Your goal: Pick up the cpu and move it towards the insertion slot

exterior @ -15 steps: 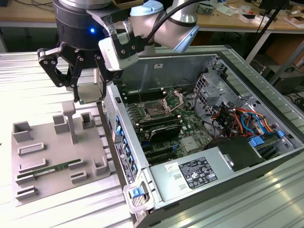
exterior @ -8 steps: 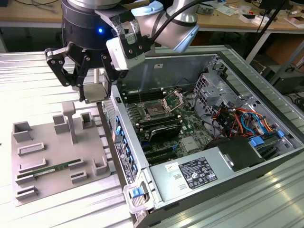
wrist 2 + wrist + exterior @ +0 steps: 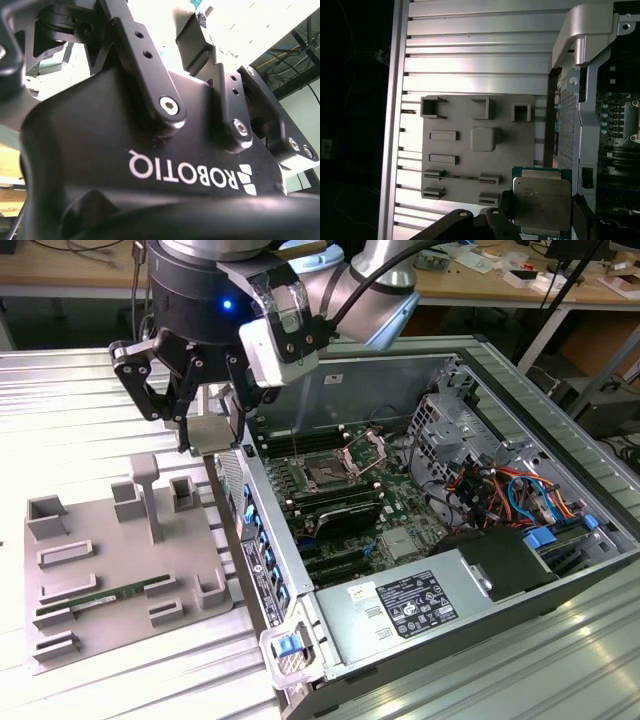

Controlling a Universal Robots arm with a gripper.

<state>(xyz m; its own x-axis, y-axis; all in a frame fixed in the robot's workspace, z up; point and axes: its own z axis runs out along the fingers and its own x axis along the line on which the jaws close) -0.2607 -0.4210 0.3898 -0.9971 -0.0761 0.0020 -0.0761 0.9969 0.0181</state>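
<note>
Pickup's done: the fingers [image 3: 504, 212] are clamped on the cpu [image 3: 541, 200], held above the grey tray [image 3: 510, 150]; it hangs by the case [image 3: 470, 370] edge; insertion slot [image 3: 325, 476] well apart, carry unfinished.

Cpu [image 3: 541, 204] silver, green-edged; gripper [image 3: 207, 435] black; fixture plate [image 3: 516, 145] grey.
</note>
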